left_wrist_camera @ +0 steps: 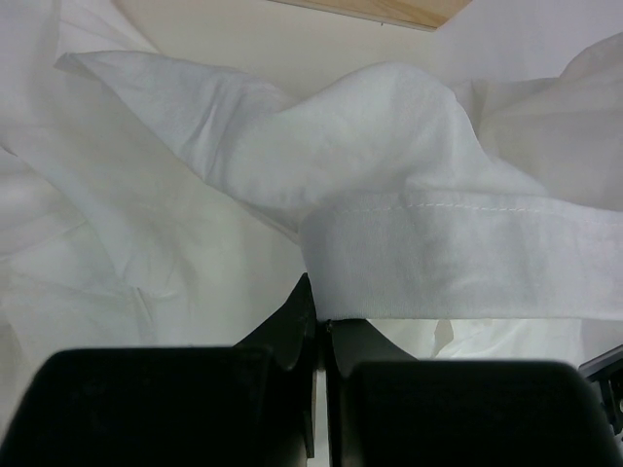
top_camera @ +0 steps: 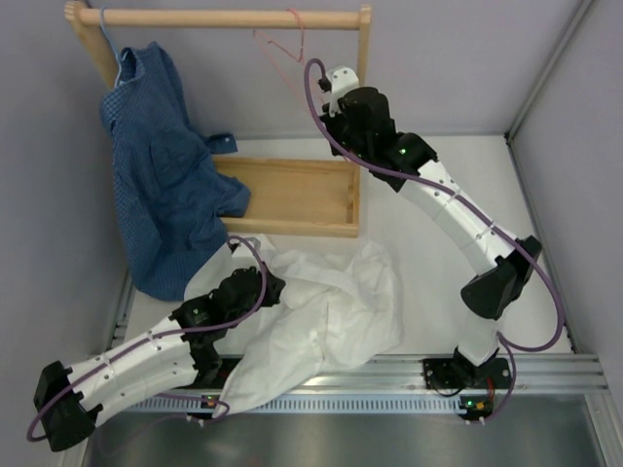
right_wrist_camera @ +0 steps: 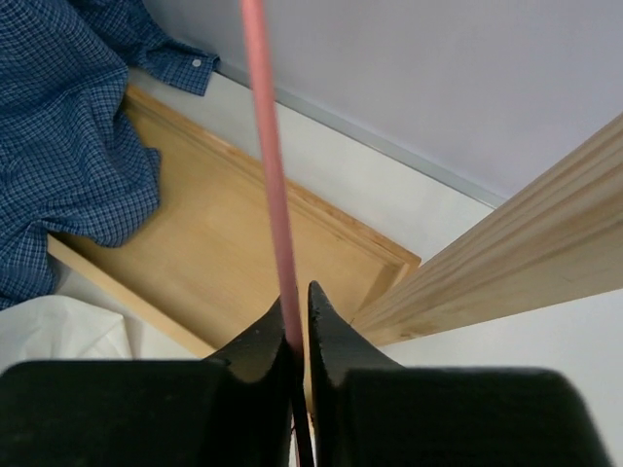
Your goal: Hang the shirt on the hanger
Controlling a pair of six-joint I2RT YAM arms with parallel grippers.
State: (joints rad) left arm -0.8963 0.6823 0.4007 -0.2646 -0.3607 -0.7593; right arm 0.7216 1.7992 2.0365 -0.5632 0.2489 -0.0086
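Table (top_camera: 438,292) bears shirt (top_camera: 331,311); wrist view shows hanger (right_wrist_camera: 268,175) pinched.

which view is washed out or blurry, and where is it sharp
Left wrist: the white shirt is bright and low in contrast, folds faint, the left claw dark and featureless. Right wrist: the blue checked shirt shows a crisp weave, the pink hanger wire slightly soft. Top external: soft overall, even light, no hard shadows.

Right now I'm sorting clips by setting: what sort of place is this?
Likely a robotics lab bench staged as a closet: robot arms bolted to a white table, a wooden clothes rack, bare pale walls.
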